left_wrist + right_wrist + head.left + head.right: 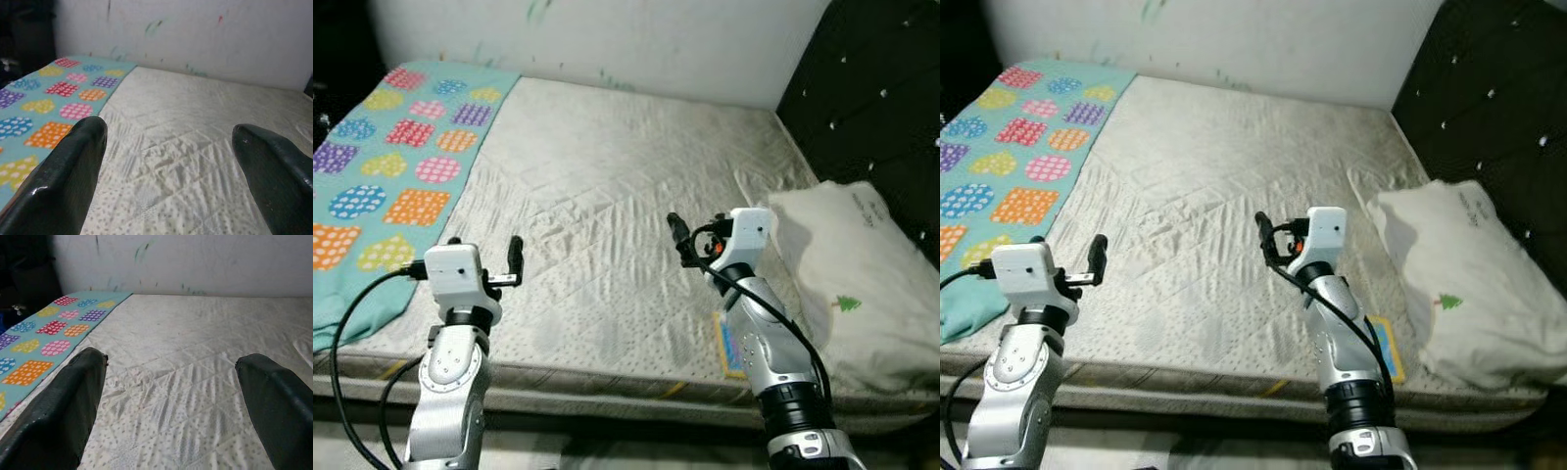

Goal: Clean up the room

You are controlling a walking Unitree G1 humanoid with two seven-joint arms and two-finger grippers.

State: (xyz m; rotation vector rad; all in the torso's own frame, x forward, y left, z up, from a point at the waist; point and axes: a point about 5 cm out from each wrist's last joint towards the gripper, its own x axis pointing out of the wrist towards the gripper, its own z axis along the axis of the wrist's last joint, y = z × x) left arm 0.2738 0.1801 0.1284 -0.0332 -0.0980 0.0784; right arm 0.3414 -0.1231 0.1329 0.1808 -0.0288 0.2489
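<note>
Mattress [607, 186] bare — blanket [391, 147] left, pillow [862, 284] right — both claws wide apart, empty.

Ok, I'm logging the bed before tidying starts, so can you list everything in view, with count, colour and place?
Mattress: one, off-white quilted, spanning the middle of the scene.
Blanket: one, teal with multicoloured dotted patches, lying along the mattress's left side.
Pillow: one, white with a small green tree print, at the mattress's right side by the headboard.
Headboard: one, black tufted, on the right.
Wall: one, white with faint scribbles, behind the bed.
Flat item: one, blue and yellow, near the mattress's front edge, partly behind the right arm; cannot tell what it is.
Left gripper: black fingers, open, above the mattress's front left.
Right gripper: black fingers, open, above the mattress's centre-right.
</note>
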